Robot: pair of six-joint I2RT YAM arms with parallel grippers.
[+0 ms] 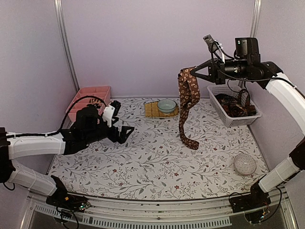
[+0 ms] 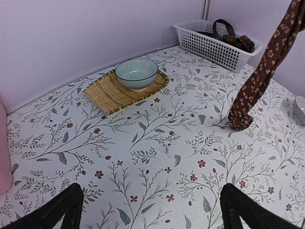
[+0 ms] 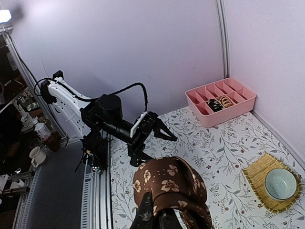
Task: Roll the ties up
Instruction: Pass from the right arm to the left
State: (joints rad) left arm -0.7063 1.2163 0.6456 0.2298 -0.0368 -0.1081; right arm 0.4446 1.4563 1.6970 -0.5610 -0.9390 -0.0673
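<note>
My right gripper (image 1: 193, 73) is shut on the fold of a brown tie with light flowers (image 1: 188, 98), held high so it hangs down; its lower end (image 1: 191, 143) touches the table. The tie also shows in the right wrist view (image 3: 174, 183) draped over the fingers, and in the left wrist view (image 2: 259, 76). More dark ties (image 1: 234, 105) lie in the white basket (image 1: 220, 90) at the back right. Small rolled ties (image 3: 220, 102) sit in the pink divided tray (image 3: 233, 109). My left gripper (image 1: 127, 132) is open and empty, low over the table at the left.
A yellowish woven mat (image 1: 151, 110) with a pale green bowl (image 1: 166, 105) lies at the back centre. A small clear patterned dish (image 1: 244, 163) sits at the near right. The pink tray (image 1: 76, 106) stands at the back left by the wall.
</note>
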